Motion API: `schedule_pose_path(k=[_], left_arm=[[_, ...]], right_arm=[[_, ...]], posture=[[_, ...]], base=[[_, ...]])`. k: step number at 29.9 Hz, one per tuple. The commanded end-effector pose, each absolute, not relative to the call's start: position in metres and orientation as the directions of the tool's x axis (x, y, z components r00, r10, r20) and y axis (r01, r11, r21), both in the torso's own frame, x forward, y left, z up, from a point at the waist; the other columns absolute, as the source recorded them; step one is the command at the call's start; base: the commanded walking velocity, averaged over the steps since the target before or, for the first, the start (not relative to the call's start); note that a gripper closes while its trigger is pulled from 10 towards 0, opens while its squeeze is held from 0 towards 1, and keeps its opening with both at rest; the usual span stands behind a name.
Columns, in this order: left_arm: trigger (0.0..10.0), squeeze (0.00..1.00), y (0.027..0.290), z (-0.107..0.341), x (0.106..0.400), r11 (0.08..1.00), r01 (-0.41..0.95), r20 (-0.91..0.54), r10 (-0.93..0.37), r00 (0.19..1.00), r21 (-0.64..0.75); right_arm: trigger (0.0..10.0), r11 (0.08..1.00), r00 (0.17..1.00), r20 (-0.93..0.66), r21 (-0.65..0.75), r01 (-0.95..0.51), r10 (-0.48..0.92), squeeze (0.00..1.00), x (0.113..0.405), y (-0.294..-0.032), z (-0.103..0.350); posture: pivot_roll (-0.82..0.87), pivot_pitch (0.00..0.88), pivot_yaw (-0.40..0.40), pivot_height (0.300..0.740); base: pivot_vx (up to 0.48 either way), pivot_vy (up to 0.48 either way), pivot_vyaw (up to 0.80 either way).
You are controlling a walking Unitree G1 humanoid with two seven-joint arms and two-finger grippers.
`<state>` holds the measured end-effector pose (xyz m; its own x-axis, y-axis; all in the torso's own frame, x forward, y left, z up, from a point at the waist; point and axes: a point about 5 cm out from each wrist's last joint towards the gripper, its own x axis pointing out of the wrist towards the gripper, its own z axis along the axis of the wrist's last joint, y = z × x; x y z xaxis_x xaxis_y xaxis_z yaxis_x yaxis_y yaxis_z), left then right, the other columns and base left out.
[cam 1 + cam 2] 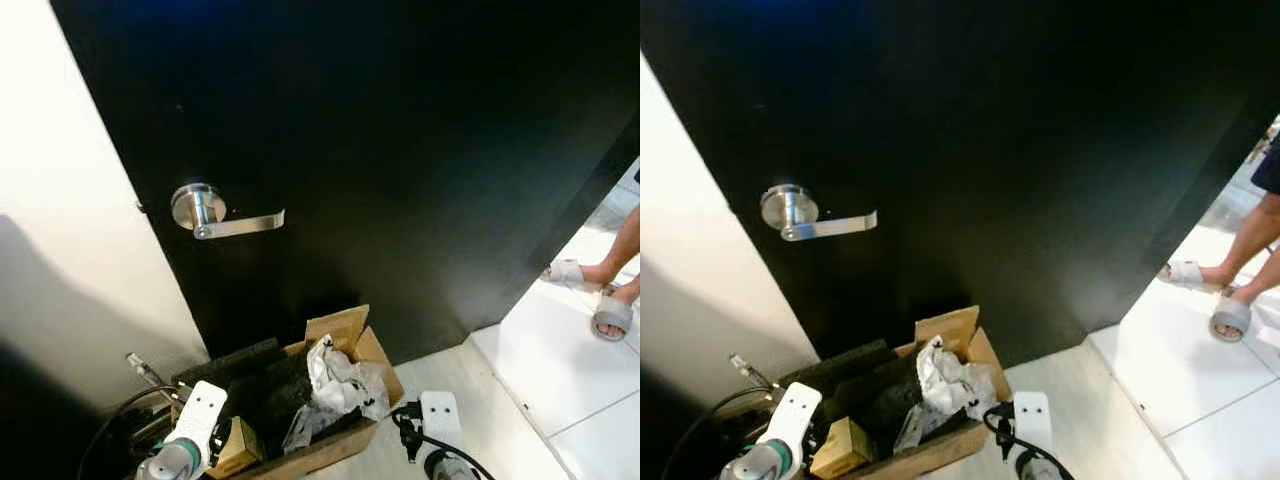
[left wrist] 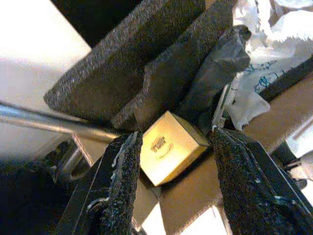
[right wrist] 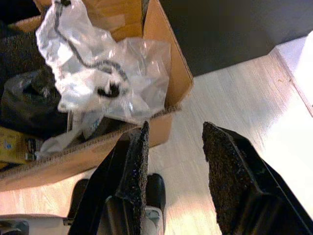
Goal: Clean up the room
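I'm standing right at the black door (image 1: 400,150), with the cardboard box (image 1: 340,440) of rubbish on the floor at its foot, just below the silver lever handle (image 1: 225,218). My left gripper (image 2: 173,161) sits at the box's near left corner, its fingers (image 2: 120,171) spread apart on either side of a small yellow carton (image 2: 168,147) and not touching it. My right gripper (image 3: 171,161) hangs just off the box's right side, fingers apart and holding nothing, with the crumpled clear plastic bag (image 3: 102,73) just ahead of it.

My worry is the load. The dark foam slabs (image 2: 127,68) stand tilted against the door side of the box and the bag rides above the rim, so I judge a lift by one edge could tip them out. The flaps look soft and may fold under a pinch. The door stands open, so carrying the box through would need no free gripper for the handle. A person's feet in grey slippers (image 1: 590,290) stand on the white tiles (image 1: 560,380) to the right of the door; turning that way could crowd them.

Underfoot is pale wood flooring (image 3: 215,112), a white wall (image 1: 60,200) left of the door.
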<state>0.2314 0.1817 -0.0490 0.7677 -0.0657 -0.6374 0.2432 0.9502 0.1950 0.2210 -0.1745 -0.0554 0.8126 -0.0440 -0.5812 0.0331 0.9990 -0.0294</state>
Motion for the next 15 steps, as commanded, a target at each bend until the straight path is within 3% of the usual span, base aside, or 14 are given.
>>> schedule_pose_path(k=[1, 15], left_arm=[[10.0, 0.0, 0.1831, -0.0522, 0.2273, 0.947, 0.25, -0.651, -0.061, 0.756, 0.202], [10.0, 0.0, 0.1818, -0.0518, 0.2286, 0.947, 0.252, -0.645, -0.065, 0.762, 0.202]], right_arm=[[10.0, 0.999, 0.798, -0.602, -0.035, 0.026, -0.042, 0.0, 0.2159, -0.1733, -0.0593], [10.0, 0.999, 0.795, -0.606, -0.041, 0.019, -0.04, 0.0, 0.2138, -0.1709, -0.0607]], posture=[[-0.03, 0.019, 0.061, 0.74], [-0.02, 0.026, 0.066, 0.74]], base=[[-0.349, 0.0, 0.0], [-0.361, 0.0, 0.0]])
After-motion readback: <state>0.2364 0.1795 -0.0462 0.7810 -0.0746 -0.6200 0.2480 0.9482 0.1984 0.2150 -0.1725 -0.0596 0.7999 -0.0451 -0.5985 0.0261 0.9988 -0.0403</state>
